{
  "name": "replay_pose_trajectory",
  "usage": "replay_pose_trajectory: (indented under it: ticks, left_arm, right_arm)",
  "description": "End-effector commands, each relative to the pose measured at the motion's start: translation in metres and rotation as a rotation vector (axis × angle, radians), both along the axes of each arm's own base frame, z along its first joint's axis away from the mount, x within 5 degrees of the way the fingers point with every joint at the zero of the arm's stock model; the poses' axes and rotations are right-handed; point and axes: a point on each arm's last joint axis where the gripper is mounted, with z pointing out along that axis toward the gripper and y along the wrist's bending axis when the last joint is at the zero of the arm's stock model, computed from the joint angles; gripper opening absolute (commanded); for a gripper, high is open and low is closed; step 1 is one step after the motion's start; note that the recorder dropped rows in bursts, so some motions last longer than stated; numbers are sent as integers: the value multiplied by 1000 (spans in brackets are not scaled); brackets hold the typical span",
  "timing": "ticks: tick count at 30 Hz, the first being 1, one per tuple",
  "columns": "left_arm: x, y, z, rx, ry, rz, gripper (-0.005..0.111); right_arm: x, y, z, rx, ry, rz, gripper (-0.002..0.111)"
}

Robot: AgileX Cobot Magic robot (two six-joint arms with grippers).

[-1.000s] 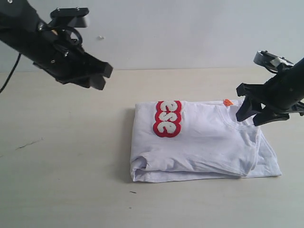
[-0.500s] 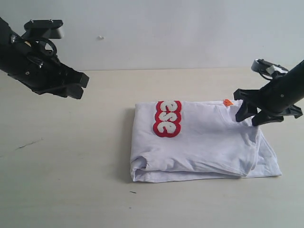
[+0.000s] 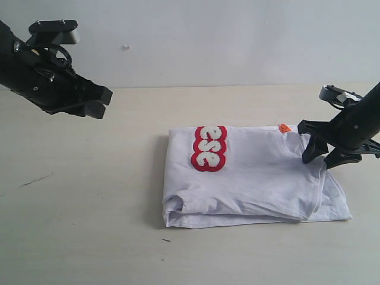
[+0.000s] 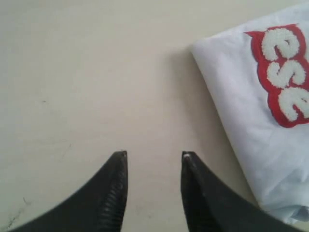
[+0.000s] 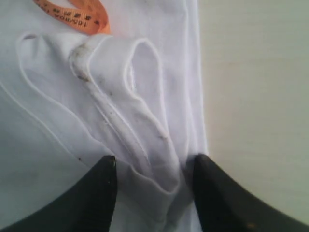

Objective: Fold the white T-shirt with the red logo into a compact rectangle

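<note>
Lower than a second ago, my right pincer [image 3: 321, 161] stands open astride the collar [image 5: 114, 107] of the shirt [image 3: 255, 178], gripping nothing yet, ready to pinch it. My left pincer [image 3: 98, 102], open and empty, hangs over the counter [image 3: 83, 208], well clear of the shirt.

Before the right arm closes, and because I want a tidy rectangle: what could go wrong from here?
1. The right gripper stands open astride the bunched collar. Closing may catch only some layers, so the fold could drag unevenly.
2. The left gripper hangs open over the bare table, off the white T-shirt. Nothing pins the red logo end, so a pull could slide the whole stack.
</note>
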Motion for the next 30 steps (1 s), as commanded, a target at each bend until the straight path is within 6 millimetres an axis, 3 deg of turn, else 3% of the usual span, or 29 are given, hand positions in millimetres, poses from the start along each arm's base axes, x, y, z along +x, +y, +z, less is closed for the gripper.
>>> replay_pose_trajectory:
  ticks: [1,10,13,19,25,30]
  left_arm:
    - [-1,1,4,-12,-17,5,37]
    - [-1,1,4,-12,-17,5,37]
    - [-1,1,4,-11,-15,4,37]
    - [-1,1,4,-11,-15,4,37]
    - [-2,1,3,-8,-1,1,37]
    - [-7,-3,-5,24,53,-92,37]
  right_arm:
    - [0,2,0,25,0,16,41]
    - [0,3,21,13,-61,48,11]
    - [-1,3,38,-2,-106,65,0]
    - [-3,3,65,-32,-189,68,0]
    - [-5,1,71,-80,-208,123,0]
    - [-4,0,71,-91,-214,107,15]
